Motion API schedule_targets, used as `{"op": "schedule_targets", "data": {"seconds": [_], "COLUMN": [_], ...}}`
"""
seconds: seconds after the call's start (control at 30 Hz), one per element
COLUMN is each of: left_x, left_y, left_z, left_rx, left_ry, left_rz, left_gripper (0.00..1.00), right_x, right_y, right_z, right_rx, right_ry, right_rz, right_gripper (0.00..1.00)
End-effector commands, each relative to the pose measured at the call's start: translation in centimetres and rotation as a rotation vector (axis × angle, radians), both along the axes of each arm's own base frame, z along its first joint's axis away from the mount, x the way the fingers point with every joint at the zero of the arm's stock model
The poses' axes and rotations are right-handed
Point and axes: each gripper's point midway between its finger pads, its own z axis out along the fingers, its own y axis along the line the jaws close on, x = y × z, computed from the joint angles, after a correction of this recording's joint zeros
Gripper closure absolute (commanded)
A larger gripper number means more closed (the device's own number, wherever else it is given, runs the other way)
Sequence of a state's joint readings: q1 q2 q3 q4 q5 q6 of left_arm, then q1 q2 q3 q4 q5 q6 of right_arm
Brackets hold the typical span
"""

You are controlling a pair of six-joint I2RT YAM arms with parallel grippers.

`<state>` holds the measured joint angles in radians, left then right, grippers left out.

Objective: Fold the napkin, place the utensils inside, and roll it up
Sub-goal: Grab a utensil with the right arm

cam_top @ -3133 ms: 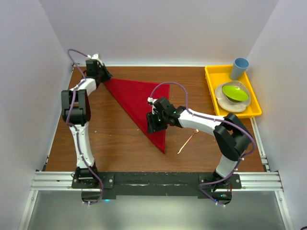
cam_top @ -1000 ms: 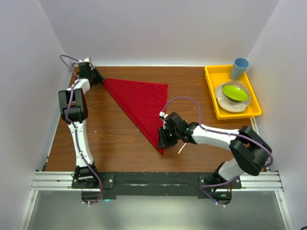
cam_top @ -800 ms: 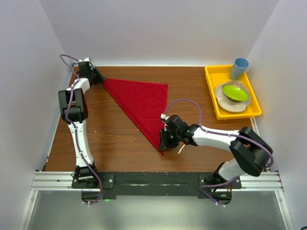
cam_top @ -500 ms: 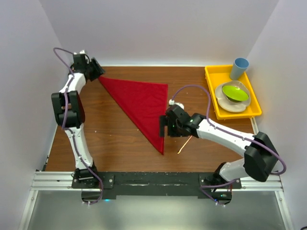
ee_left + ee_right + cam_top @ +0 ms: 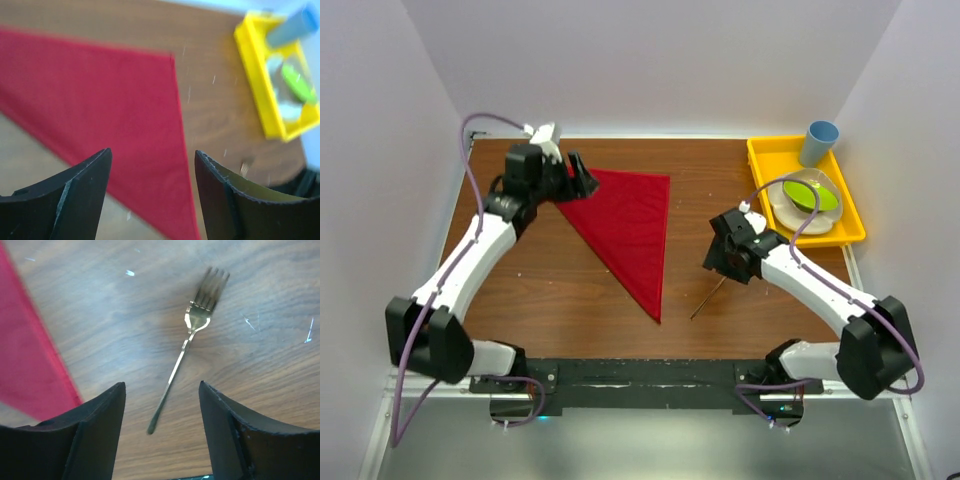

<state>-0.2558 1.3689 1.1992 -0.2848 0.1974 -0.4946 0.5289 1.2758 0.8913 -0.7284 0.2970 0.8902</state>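
Note:
The red napkin [image 5: 630, 220] lies flat on the table, folded into a triangle with its narrow tip toward the near edge; the left wrist view shows its red surface [image 5: 100, 100] too. My left gripper [image 5: 582, 177] hovers open over the napkin's far-left corner, nothing between its fingers [image 5: 152, 151]. A thin copper fork [image 5: 708, 298] lies on the wood just right of the napkin's tip. My right gripper [image 5: 714, 258] hangs open above the fork [image 5: 185, 347], its handle end between the fingers [image 5: 161, 385], not touched. The napkin's edge [image 5: 30, 360] shows at left there.
A yellow tray [image 5: 757, 185] stands at the far right with a blue cup [image 5: 820, 140] and a green bowl [image 5: 810, 193] on a white plate [image 5: 790, 215]. White walls close in on the left, back and right sides.
Both grippers have opened and are clear of the napkin. The left arm swung right from the far-left corner. The right arm lifted off the napkin's tip and moved right over the fork.

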Motion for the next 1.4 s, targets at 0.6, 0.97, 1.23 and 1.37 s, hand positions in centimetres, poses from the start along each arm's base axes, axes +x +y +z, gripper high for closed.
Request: {"op": "schedule_targets", "data": {"seconds": [0.6, 0.97, 1.23, 1.37], "left_x": [-15.0, -14.7, -15.2, -15.7], "left_y": [4.1, 6.3, 5.9, 5.6], "left_z": [-3.8, 1.4, 4.7, 5.3], "left_rx": [0.138, 0.201, 0.152, 0.136], "left_ry": [0.235, 0.182, 0.168, 0.173], "left_rz": [-0.004, 0.097, 0.097, 0.080], "left_gripper": [0.33, 0.33, 0.34, 0.34], "right_x": [-2.3, 3.5, 10.7, 13.5], "right_y": [-0.5, -1.4, 9.1, 15.8], "right_z": [-9.8, -3.5, 3.1, 4.2], "right_rx": [-0.068, -0.334, -0.166, -0.129], "right_ry": [0.253, 0.178, -0.054, -0.113], "right_rz": [-0.054, 0.290, 0.773, 0.953], "right_gripper": [0.62, 1.00, 1.00, 1.00]}}
